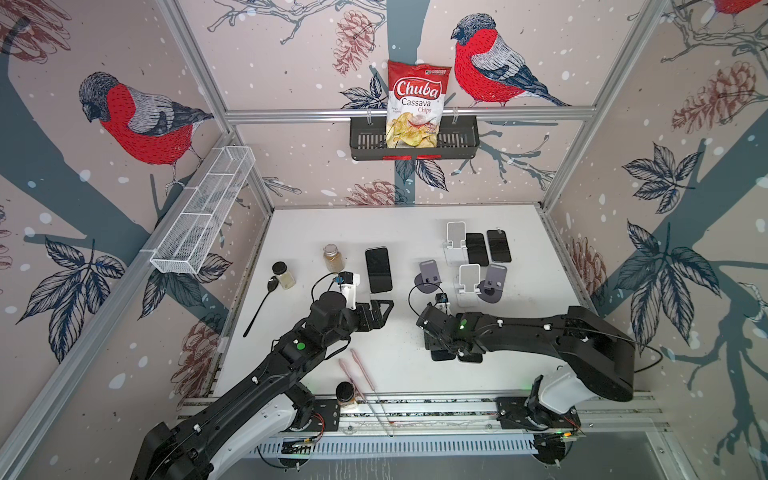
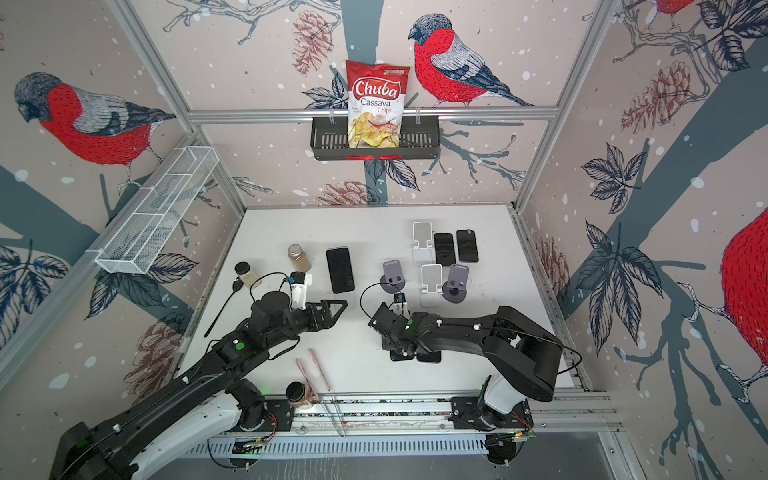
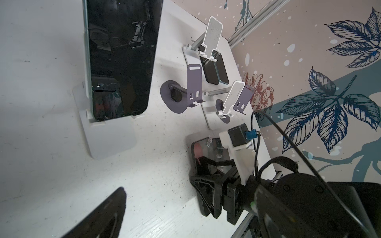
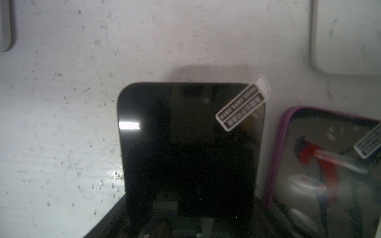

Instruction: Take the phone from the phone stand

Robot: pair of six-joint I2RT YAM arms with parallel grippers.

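**Left jaws wide and empty, phone sitting on its stand**

Your left gripper (image 1: pixel 380 312) hangs just in front of the phone (image 1: pixel 378 269), jaws spread wide. There's nothing between them and nothing touched. In the left wrist view you get one of its fingers (image 3: pixel 107 212) low over bare table (image 1: pixel 353 224), clear of the stand.

The phone leans back on the white phone stand (image 3: pixel 111 136), bottom edge seated against the stand's lip, dark screen facing out. In both top views it's a little left of the table's middle, and it's not yet lifted.

Now your right gripper (image 1: pixel 444 345): it's down low toward the front of the table, over two handsets lying flat. The right wrist view gives you a black phone (image 4: pixel 185 144) with a striped sticker on one corner, running down toward the jaws. A purple-cased phone (image 4: pixel 321 185) lies just beside it. A dark jaw shows along each side of the black phone. You can't tell from these views whether the jaws are pinching that handset or only bracketing it.
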